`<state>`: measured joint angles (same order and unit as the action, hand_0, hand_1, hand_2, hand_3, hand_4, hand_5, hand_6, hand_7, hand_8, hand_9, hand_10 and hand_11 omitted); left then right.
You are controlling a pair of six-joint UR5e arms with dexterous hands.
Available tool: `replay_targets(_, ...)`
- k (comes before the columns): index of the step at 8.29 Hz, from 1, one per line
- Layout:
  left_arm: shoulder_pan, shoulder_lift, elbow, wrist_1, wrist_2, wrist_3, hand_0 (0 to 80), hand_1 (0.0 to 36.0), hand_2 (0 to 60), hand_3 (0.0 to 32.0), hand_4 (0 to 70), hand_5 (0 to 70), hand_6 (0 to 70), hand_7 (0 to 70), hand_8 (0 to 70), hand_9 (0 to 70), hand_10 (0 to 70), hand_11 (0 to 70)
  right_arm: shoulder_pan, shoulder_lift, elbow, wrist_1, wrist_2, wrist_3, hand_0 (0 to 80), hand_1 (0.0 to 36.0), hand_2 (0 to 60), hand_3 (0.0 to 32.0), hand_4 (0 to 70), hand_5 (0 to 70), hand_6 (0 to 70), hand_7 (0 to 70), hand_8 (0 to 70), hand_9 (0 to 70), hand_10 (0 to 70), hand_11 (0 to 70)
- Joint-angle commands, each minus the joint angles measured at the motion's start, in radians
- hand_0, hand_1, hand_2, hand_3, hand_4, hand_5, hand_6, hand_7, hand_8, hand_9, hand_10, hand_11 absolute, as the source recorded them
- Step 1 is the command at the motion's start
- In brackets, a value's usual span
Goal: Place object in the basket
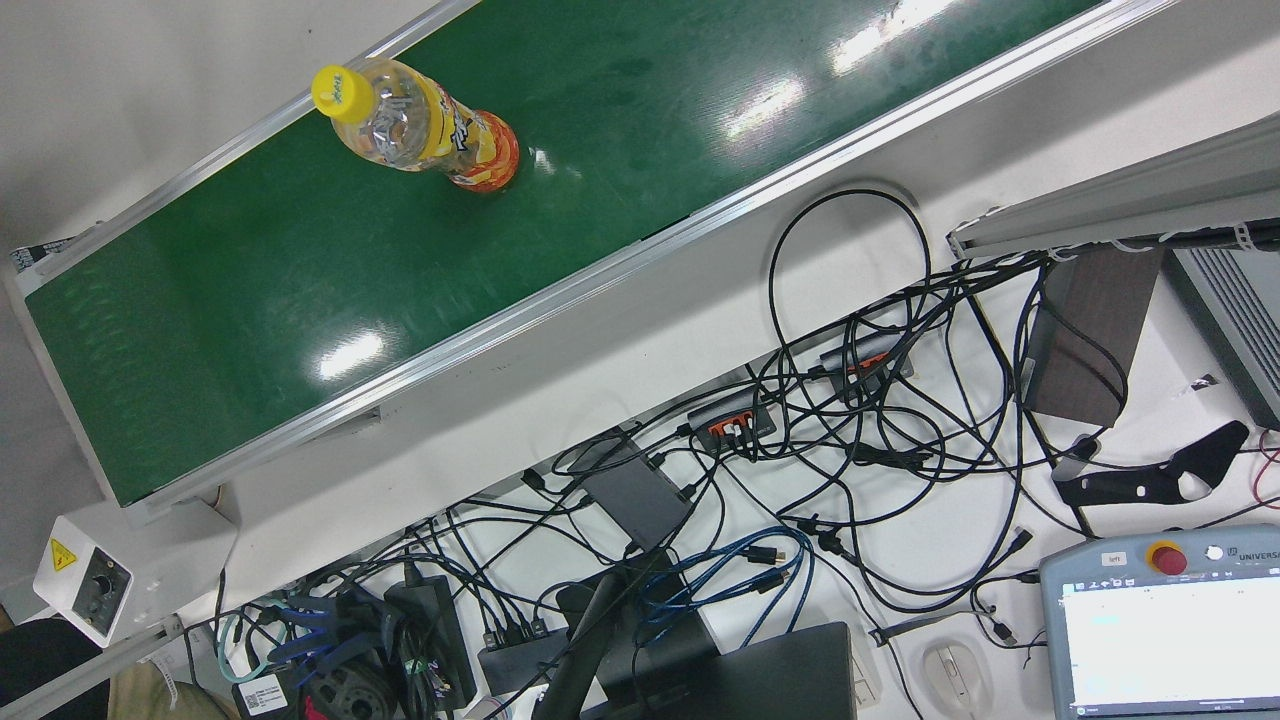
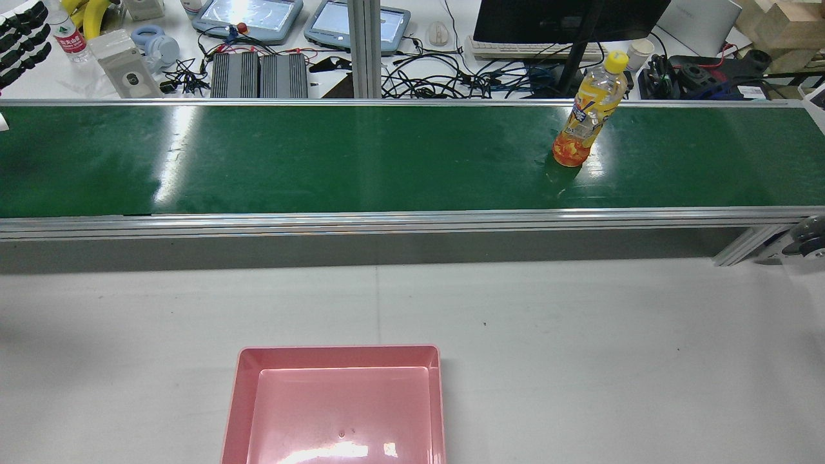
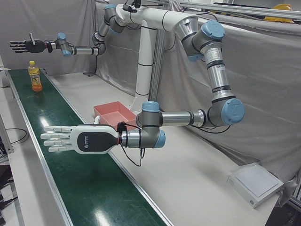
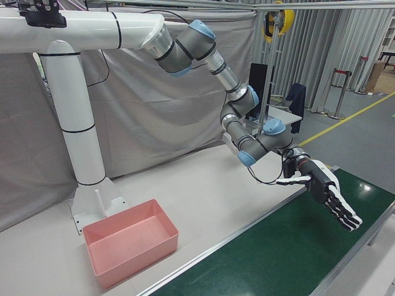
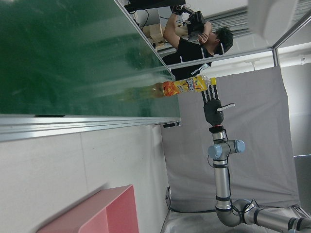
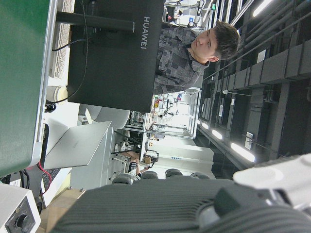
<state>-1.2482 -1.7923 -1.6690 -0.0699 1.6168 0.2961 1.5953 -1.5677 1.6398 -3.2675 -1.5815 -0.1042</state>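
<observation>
Bottle (image 2: 588,109) with a yellow cap and an orange-yellow label, its print too small to read, stands upright on the green belt (image 2: 322,161) near the far rail. Bare belt surrounds it. The pink basket (image 2: 335,406) sits well apart on the white table (image 2: 580,354). Left hand (image 3: 70,139) and right hand (image 4: 330,197) hover flat, fingers spread, holding nothing. A monitor (image 6: 116,53) reads HUAWEI.

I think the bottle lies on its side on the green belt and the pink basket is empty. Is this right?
Not quite. The bottle stands upright on the green belt, cap at the top, as the rear view shows; it does not lie on its side. The pink basket is empty, as you say.
</observation>
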Motion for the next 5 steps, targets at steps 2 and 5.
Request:
replay_targets(2,0.001,0.001,0.000,0.001,0.000,0.000,65.9,8.0,0.0,0.0,7.9,2.5,0.0,0.0,0.0,0.0,0.0,0.0,0.000,0.002,0.000,-0.001,0.000,0.000,0.0,0.0,0.0,0.0,0.0,0.0,0.0,0.0,0.0,0.0,0.0,0.0)
replay_targets(5,0.001,0.001,0.000,0.001,-0.002,0.000,66.6,8.2,0.0,0.0,8.1,2.0,0.0,0.0,0.0,0.0,0.0,0.0,0.000,0.000,0.000,-0.001,0.000,0.000,0.0,0.0,0.0,0.0,0.0,0.0,0.0,0.0,0.0,0.0,0.0,0.0)
